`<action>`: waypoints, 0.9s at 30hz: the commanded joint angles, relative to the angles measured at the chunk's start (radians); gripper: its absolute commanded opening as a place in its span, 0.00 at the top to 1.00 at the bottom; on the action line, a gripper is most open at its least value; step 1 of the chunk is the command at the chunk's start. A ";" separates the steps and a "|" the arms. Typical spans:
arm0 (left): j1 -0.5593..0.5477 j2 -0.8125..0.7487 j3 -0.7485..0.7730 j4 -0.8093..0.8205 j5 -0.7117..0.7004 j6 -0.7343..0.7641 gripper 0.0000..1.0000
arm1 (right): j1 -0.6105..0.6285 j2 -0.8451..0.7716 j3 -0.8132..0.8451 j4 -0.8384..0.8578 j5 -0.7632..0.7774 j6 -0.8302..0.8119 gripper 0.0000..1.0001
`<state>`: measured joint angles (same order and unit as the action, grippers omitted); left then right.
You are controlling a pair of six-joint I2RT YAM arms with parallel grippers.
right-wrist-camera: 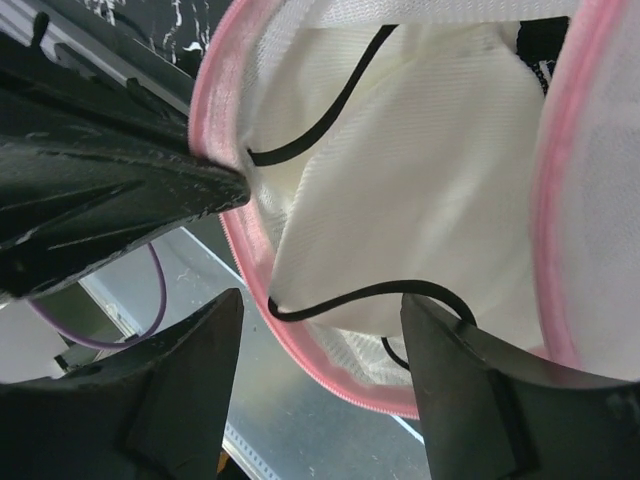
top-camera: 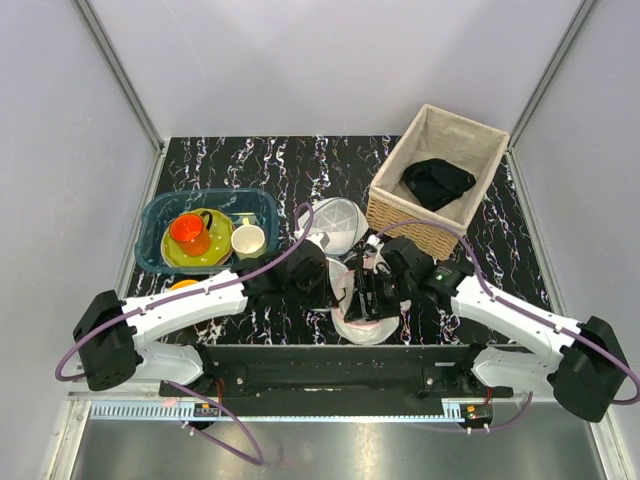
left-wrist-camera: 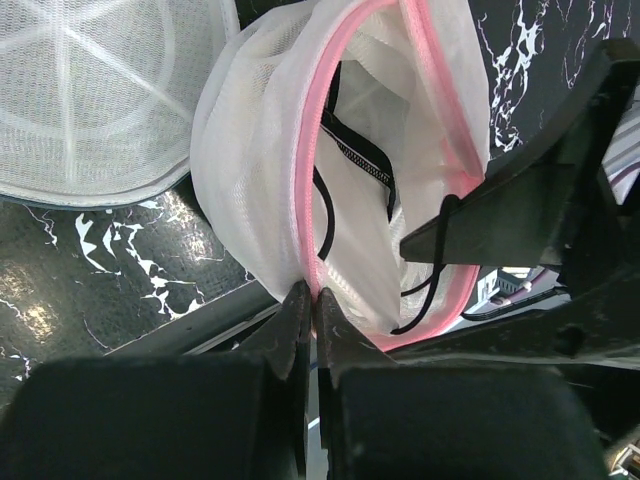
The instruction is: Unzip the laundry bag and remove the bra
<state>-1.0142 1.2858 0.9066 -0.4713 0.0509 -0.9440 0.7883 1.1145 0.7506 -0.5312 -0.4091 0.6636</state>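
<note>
The laundry bag (left-wrist-camera: 260, 150), white mesh with a pink rim, hangs unzipped between both grippers at the table's near edge (top-camera: 360, 322). My left gripper (left-wrist-camera: 311, 297) is shut on its pink rim. Black bra straps and a black band (left-wrist-camera: 357, 155) show inside the opening. My right gripper (right-wrist-camera: 320, 335) is open at the bag's mouth, its jaws either side of the lower pink rim (right-wrist-camera: 330, 375). A black strap (right-wrist-camera: 380, 293) runs across between its fingers and lies over the right finger (right-wrist-camera: 470, 385). Most of the bra is hidden in the mesh.
A white mesh dome (top-camera: 336, 224) with a blue-grey rim lies just behind the bag. A wicker basket (top-camera: 402, 215) with a black garment (top-camera: 438, 182) stands at the back right. A blue bin (top-camera: 160, 255) of dishes stands at the left. The table's near edge rail (top-camera: 330, 355) is directly below.
</note>
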 commanded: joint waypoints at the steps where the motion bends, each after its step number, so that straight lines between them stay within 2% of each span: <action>1: -0.004 0.012 0.032 0.016 -0.023 0.007 1.00 | 0.037 0.056 0.049 0.023 0.050 -0.001 0.27; 5: -0.004 0.023 0.023 0.029 -0.008 -0.004 1.00 | 0.049 0.097 0.049 0.020 0.114 0.008 0.29; 8: -0.003 0.020 0.014 0.045 -0.003 -0.009 1.00 | 0.051 0.117 0.039 0.034 0.153 0.019 0.36; 14: -0.004 0.017 -0.003 0.046 -0.006 -0.010 1.00 | 0.051 0.078 0.009 0.089 0.131 0.051 0.36; 22: -0.004 0.023 -0.014 0.053 -0.008 -0.021 1.00 | 0.051 -0.070 -0.057 0.138 0.233 0.123 0.45; 27: -0.004 0.014 -0.017 0.053 -0.022 -0.038 1.00 | 0.051 -0.027 -0.082 0.157 0.187 0.125 0.47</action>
<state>-1.0142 1.3067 0.8936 -0.4507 0.0505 -0.9619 0.8314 1.0546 0.6922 -0.4294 -0.2253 0.7654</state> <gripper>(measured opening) 0.009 0.533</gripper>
